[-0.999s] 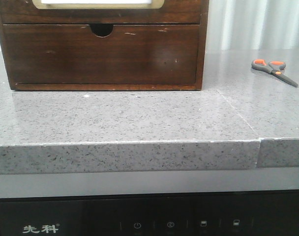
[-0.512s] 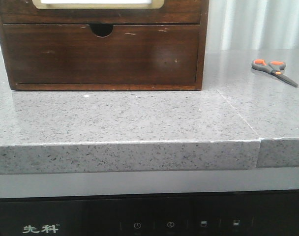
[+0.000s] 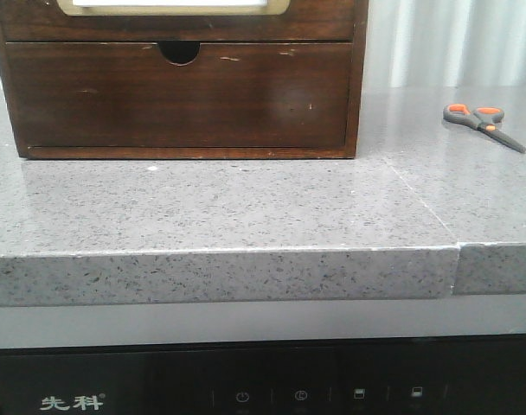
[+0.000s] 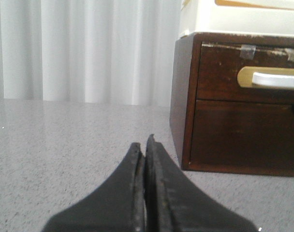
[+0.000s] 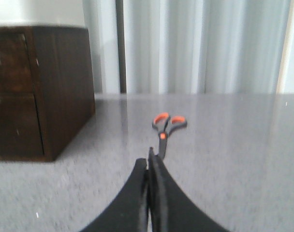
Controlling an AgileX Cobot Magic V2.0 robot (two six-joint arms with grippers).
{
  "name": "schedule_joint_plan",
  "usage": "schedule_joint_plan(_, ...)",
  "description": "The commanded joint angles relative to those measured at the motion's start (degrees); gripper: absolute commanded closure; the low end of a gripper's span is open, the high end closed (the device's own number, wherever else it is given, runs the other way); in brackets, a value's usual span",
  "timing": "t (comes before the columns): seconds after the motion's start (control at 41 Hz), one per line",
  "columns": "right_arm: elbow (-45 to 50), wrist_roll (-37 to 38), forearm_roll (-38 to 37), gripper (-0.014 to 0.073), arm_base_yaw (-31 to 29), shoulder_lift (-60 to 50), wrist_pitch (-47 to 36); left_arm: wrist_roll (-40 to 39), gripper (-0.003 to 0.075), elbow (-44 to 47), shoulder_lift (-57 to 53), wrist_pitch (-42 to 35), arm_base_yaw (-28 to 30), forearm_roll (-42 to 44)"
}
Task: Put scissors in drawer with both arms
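two arms are required, and neither has engaged its target; the task stands at its start; the countertop (image 3: 246,207) carries the wooden cabinet (image 3: 354,78) toward its left side; the drawer (image 4: 270,77), identified by the white panel in a tan rim, sits above the plain notched drawer (image 3: 176,95) and appears fully closed; the scissors (image 3: 482,124) lie flat on the countertop, well apart from the cabinet on its right, orange-lined loops toward the cabinet side and blades pointing away; the left gripper (image 4: 145,145) hovers low over the countertop, near the cabinet's left front corner, jaws pressed together and holding nothing; the right gripper (image 5: 149,164) points straight at the scissors (image 5: 165,126), jaws likewise closed and empty, tips still well short of the blade end.

procedure for the step in hand, as judged: spread the right jaws before descent, since closed tips would only push the scissors along the smooth stone; take hold across the pivot or handle neck, not the thin blades; bring the left arm to the tan-rimmed handle and pull squarely outward, as a skewed pull may shift the cabinet.
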Motion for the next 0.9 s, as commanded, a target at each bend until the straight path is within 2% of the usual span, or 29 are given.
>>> schedule_joint_plan(0.0, -8.15, -0.57, -1.47, 0.0661, -0.28, -0.14, 1.38, -0.65, 0.0741, -7.31, -0.93, -1.54, -0.4, -1.01)
schedule_joint_plan(0.171, -19.19, -0.57, -6.25, 0.0661, -0.28, 5.67, 10.63, -0.65, 0.0741, -20.7, 1.54, 8.98, -0.4, -1.01)
schedule_joint_plan(0.487, -34.31, -0.57, -6.27, 0.0661, -0.28, 21.0, 22.98, -0.65, 0.0741, -42.5, 15.88, 26.32, -0.4, -0.17)
schedule_joint_plan(0.682, -34.97, -0.57, -6.33, 0.0661, -0.28, 28.31, 26.31, -0.65, 0.0741, -43.33, 23.02, 33.07, -0.4, -0.17)
schedule_joint_plan(0.877, -34.21, -0.57, -6.37, 0.0661, -0.28, 34.16, 29.41, -0.65, 0.0741, -40.26, 27.55, 34.41, -0.4, -0.17)
